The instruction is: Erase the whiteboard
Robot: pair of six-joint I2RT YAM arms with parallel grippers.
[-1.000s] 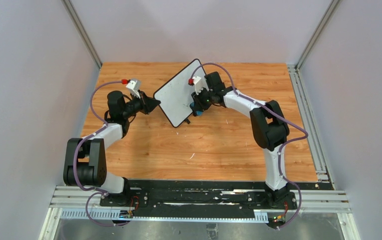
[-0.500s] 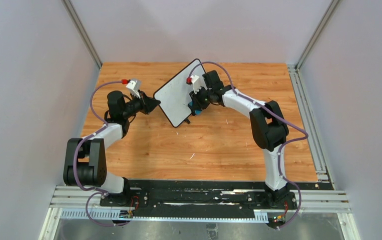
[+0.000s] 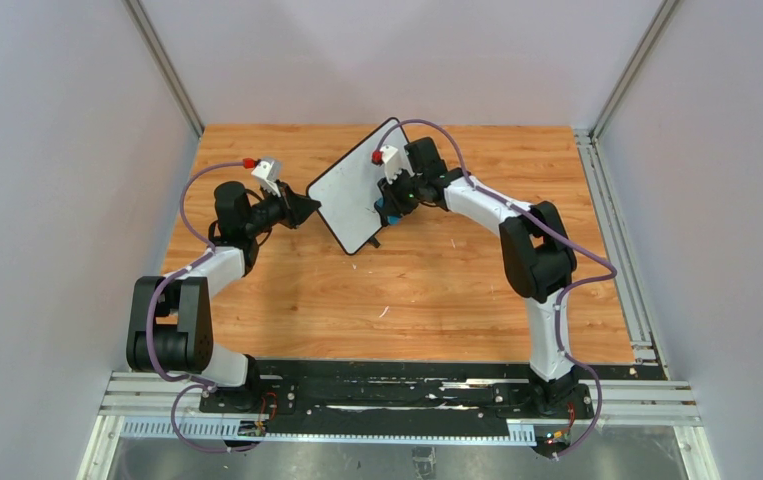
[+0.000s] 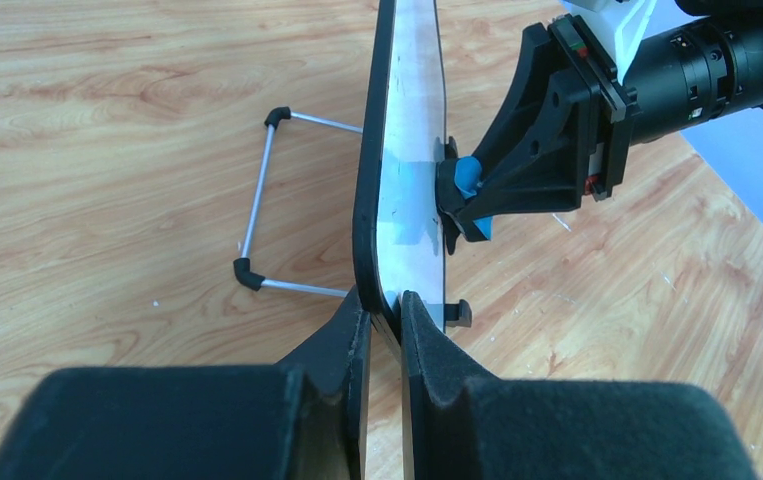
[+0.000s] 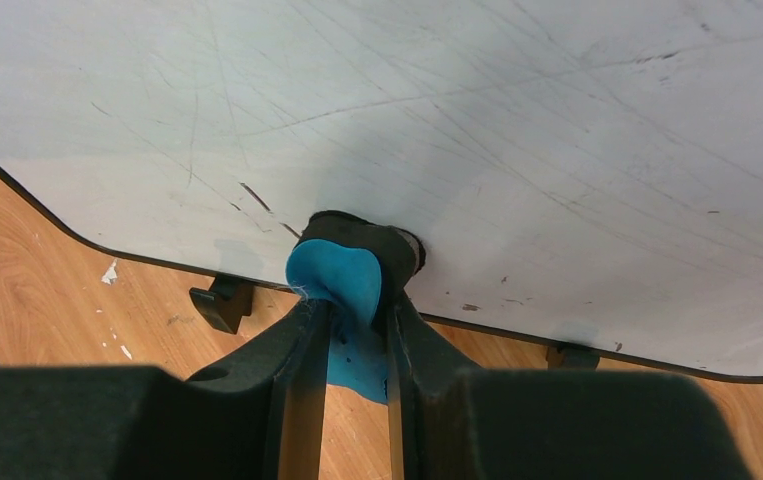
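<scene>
The whiteboard [image 3: 352, 195] stands upright on the wooden table, white with a thin black frame and small black feet. My left gripper [image 3: 309, 208] is shut on its left edge, seen edge-on in the left wrist view [image 4: 385, 200] with the gripper [image 4: 385, 308] pinching the frame. My right gripper [image 3: 389, 212] is shut on the blue eraser [image 5: 339, 285] and presses its black pad against the board's face [image 5: 457, 120] near the lower edge. The face shows only faint scratches and small smudges. The eraser also shows in the left wrist view [image 4: 469, 180].
A wire stand [image 4: 262, 205] props the board from behind. Grey enclosure walls [image 3: 77, 150] and metal rails [image 3: 617, 200] border the wooden table [image 3: 407, 300]. The arm bases sit on a black plate [image 3: 397, 395] at the near edge.
My right gripper with the eraser has slid slightly up and left across the board's face. The left gripper and the board have stayed still.
</scene>
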